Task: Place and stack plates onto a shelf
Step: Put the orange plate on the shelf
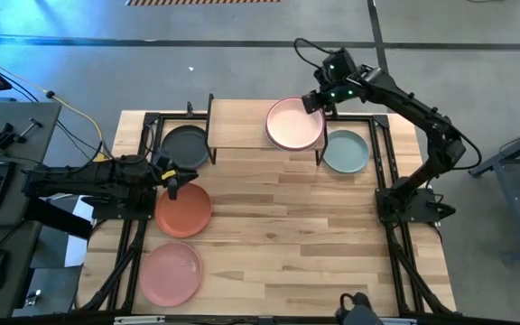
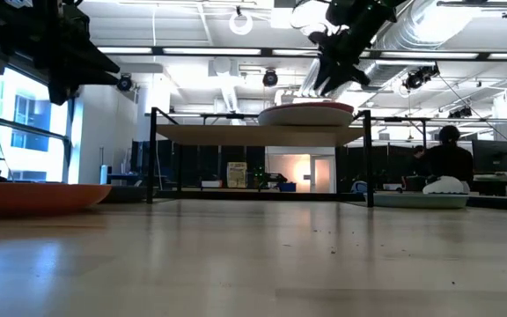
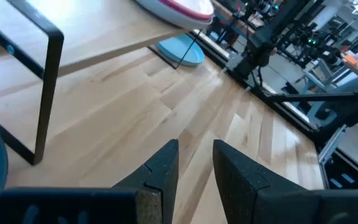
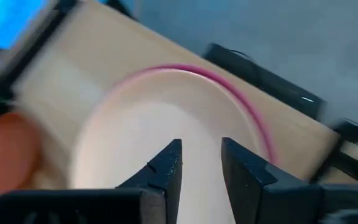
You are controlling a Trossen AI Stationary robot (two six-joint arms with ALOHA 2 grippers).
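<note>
The right gripper [image 1: 313, 102] hangs over the shelf's [image 1: 237, 126] right end, fingers a little apart, holding nothing. Stacked plates [image 1: 295, 125] sit there. The left gripper [image 1: 171, 180], also empty, waits by the terracotta plate [image 1: 183, 210].

From where I stand, no writing, label, brand, number or sign can be read anywhere in these views. The small yellowish poster-like panel [image 2: 236, 174] in the room behind the table is too far off to make out any words on it.
</note>
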